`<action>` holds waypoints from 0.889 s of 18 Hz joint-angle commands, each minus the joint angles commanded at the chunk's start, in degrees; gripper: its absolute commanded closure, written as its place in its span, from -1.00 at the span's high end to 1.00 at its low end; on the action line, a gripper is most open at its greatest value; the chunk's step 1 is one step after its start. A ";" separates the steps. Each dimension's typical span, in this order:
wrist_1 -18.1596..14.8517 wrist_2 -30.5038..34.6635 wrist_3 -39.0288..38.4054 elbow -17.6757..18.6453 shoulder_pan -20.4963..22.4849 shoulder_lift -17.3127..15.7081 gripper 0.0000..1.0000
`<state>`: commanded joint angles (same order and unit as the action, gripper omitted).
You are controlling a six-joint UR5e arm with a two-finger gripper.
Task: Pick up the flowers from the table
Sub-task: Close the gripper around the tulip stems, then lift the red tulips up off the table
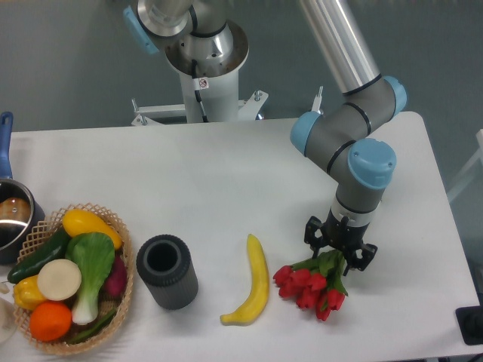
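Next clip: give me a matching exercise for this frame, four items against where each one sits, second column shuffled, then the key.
Items:
1. flowers
2. banana
3. dark cylinder
4. basket

Places:
A. far left of the table, full of vegetables
B. directly under the tool
C. between the dark cylinder and the flowers
D. just right of the basket

Pairs: 1-B, 2-C, 3-D, 4-A
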<state>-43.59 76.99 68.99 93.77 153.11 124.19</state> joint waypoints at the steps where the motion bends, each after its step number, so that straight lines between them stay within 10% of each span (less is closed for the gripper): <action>1: 0.00 0.00 -0.17 0.35 0.09 -0.35 -1.00; 7: -0.96 -0.26 -0.26 -0.43 2.98 -3.60 -1.00; 16: -12.20 0.52 -4.21 -11.67 3.16 -5.45 -1.00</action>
<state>-55.80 77.52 64.78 82.10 156.27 118.74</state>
